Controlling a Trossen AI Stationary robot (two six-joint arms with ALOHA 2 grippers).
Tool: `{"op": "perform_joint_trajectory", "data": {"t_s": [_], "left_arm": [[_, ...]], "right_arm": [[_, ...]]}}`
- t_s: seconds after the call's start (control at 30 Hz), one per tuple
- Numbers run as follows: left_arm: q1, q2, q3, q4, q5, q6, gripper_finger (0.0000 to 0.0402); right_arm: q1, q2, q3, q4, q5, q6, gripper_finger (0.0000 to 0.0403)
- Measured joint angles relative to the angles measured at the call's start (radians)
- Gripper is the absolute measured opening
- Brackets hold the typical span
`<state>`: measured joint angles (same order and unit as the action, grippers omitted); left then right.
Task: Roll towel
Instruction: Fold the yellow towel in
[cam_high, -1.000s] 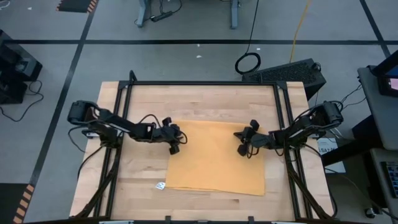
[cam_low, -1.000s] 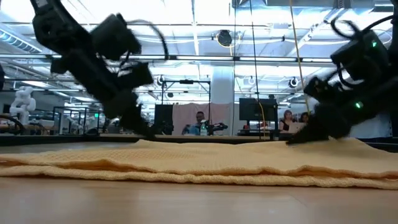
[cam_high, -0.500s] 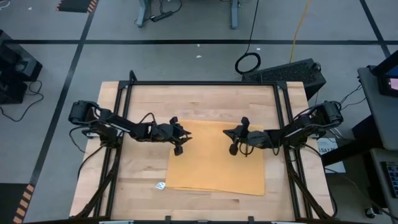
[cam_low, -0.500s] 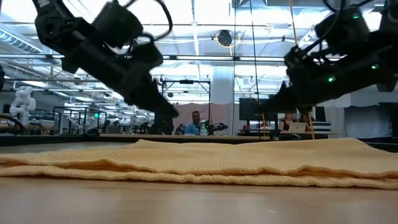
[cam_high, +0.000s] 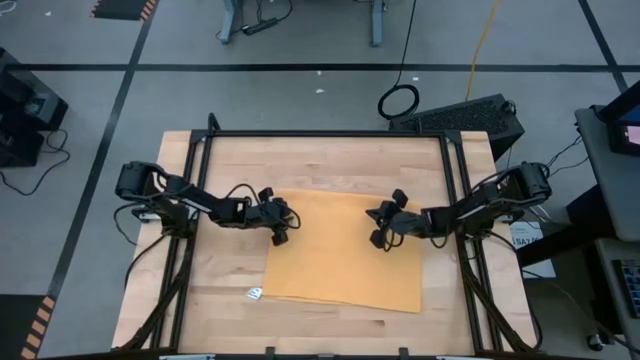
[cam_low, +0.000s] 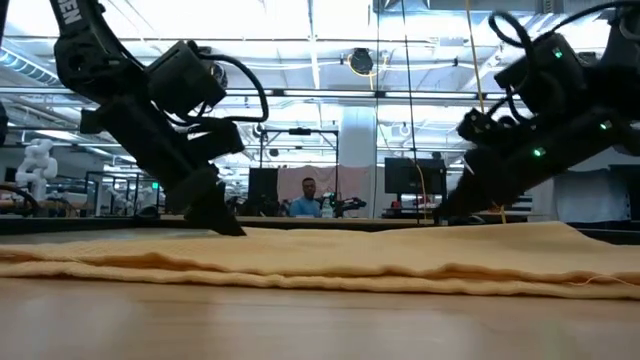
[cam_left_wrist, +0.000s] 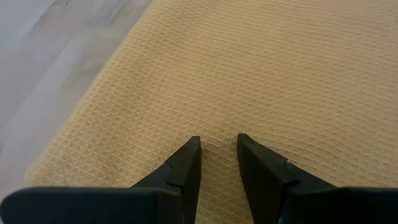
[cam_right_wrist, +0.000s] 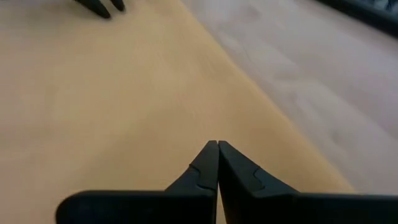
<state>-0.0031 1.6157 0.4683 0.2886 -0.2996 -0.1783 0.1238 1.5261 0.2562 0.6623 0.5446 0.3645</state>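
- High view: the towel (cam_high: 340, 250), a flat mustard rectangle with a small white tag (cam_high: 254, 293) at its near-left corner, lies mid-worktop (cam_high: 240, 165), reaching toward the near edge. Since half a second ago it has slid slightly left. The left gripper (cam_high: 281, 222) has pulled back to the towel's far-left corner; the right gripper (cam_high: 378, 226) sits over the far-right part.
- Low view: the towel (cam_low: 330, 262) lies in soft, layered folds. Both arms have dropped lower; the left gripper (cam_low: 225, 222) now meets the cloth, while the right gripper (cam_low: 447, 212) is just above it. People show in the room behind.
- Left wrist view: the fingers (cam_left_wrist: 186, 163) stand slightly parted, tips pressed on waffle-weave cloth near its edge, grasping nothing visible.
- Right wrist view: the fingers (cam_right_wrist: 208, 160) are clenched together, empty, above the cloth beside pale wood.
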Motion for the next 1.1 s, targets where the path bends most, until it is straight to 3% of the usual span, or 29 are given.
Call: {"op": "perform_joint_trajectory", "data": {"t_s": [0.4, 0.5, 0.77, 0.97, 1.1], "left_arm": [[-0.002, -0.012, -0.002, -0.013, 0.003, 0.028, 0.0112], [-0.018, -0.045, 0.005, -0.035, 0.014, 0.028, 0.0112], [-0.067, -0.253, 0.051, -0.079, -0.018, 0.091, 0.0111], [-0.131, -0.301, 0.053, -0.052, -0.012, 0.053, 0.0111], [-0.214, -0.282, 0.053, 0.077, 0.039, 0.054, 0.0111]], "right_arm": [[0.000, 0.000, -0.118, 0.007, 0.016, 0.137, 0.0000], [0.007, 0.000, -0.135, 0.065, 0.015, 0.147, 0.0000], [0.037, -0.002, -0.134, 0.430, 0.027, 0.038, 0.0000], [0.096, -0.002, -0.122, 0.478, -0.020, 0.091, 0.0000], [0.158, -0.002, -0.101, 0.469, -0.014, 0.090, 0.0000]]}}
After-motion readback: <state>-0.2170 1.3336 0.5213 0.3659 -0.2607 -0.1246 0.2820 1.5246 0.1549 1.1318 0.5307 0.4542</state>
